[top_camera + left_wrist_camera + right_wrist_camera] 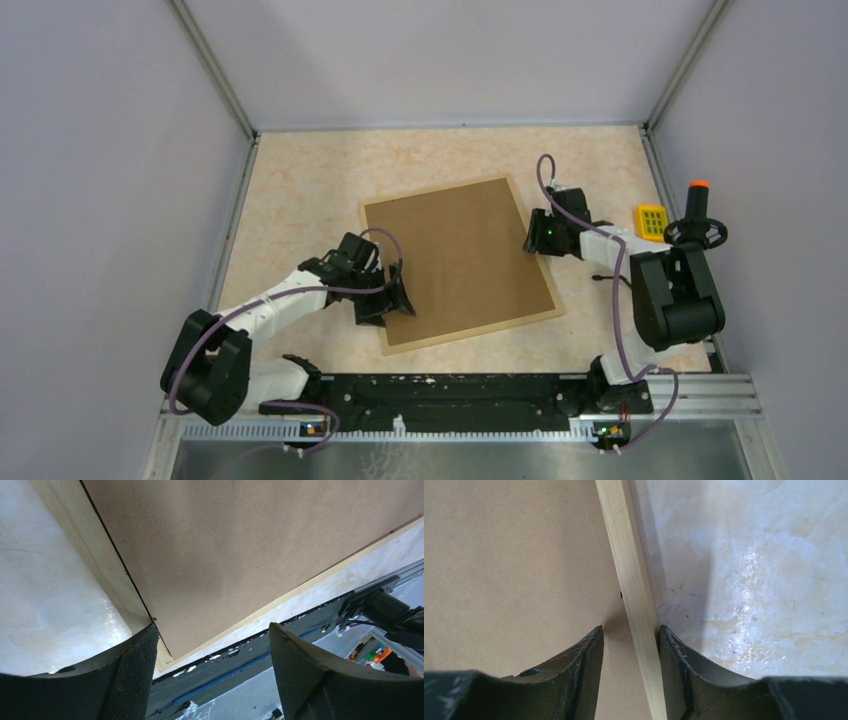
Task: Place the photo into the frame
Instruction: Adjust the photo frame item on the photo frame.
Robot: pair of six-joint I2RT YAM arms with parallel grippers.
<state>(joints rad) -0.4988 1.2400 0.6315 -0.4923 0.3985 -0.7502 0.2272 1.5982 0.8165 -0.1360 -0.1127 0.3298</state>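
Plain grey walls (450,60) around a pale marbled tabletop (300,190), aluminium rail (720,392) along its near edge

Frame (470,333), brown backing board (455,260) up, is lying mid table (300,190); left gripper (393,300) and right gripper (533,240) are sitting at its opposite side edges.

One frame (631,580), one brown backing board (455,260), one yellow block (652,221), two robot arms (285,300) (610,243).

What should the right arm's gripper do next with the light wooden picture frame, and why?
Probably close the right gripper onto the side rail of the thin light wooden picture frame. Its fingers straddle that rail with a gap on the inner side only, next to the plain brown backing board, so it has no grip yet.
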